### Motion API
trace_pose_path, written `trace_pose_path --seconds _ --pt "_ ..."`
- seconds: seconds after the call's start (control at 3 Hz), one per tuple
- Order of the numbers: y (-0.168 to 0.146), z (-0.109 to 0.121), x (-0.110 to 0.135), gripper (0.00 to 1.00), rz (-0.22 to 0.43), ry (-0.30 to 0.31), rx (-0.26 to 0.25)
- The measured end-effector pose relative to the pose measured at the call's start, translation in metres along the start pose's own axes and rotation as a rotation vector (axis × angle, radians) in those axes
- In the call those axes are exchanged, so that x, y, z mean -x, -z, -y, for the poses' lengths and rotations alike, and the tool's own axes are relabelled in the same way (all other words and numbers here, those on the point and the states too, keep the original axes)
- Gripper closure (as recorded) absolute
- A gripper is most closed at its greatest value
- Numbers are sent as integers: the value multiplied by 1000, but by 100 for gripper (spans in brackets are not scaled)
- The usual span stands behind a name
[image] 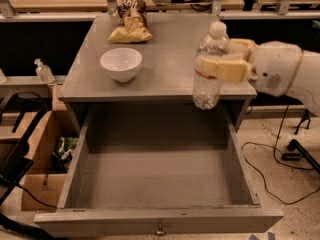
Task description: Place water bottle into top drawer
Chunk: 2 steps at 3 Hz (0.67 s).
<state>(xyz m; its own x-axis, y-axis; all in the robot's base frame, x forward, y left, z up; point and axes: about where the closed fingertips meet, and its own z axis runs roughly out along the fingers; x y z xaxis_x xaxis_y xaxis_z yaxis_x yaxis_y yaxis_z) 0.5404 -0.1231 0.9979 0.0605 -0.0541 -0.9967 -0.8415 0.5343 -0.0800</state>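
Upright, the water bottle (pixel 205 90) hung at the front right edge of the desk (pixel 170 59), over the rear of the open top drawer (pixel 155 181). The tool (pixel 216 57) gripped its midsection. A white bowl (pixel 121 63) sat on the desk.

Bottle (pixel 206 79) in end effector (pixel 216 57) above drawer (pixel 155 181)

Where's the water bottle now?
The tall clear plastic water bottle is in the tan gripper, at the camera view's right, over the front edge of the grey tabletop, above the open grey drawer.
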Motion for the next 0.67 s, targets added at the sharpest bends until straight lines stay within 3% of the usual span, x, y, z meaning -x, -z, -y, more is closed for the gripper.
trace_pose_path --seconds 0.67 --pt "15 0 -9 100 -15 -10 -23"
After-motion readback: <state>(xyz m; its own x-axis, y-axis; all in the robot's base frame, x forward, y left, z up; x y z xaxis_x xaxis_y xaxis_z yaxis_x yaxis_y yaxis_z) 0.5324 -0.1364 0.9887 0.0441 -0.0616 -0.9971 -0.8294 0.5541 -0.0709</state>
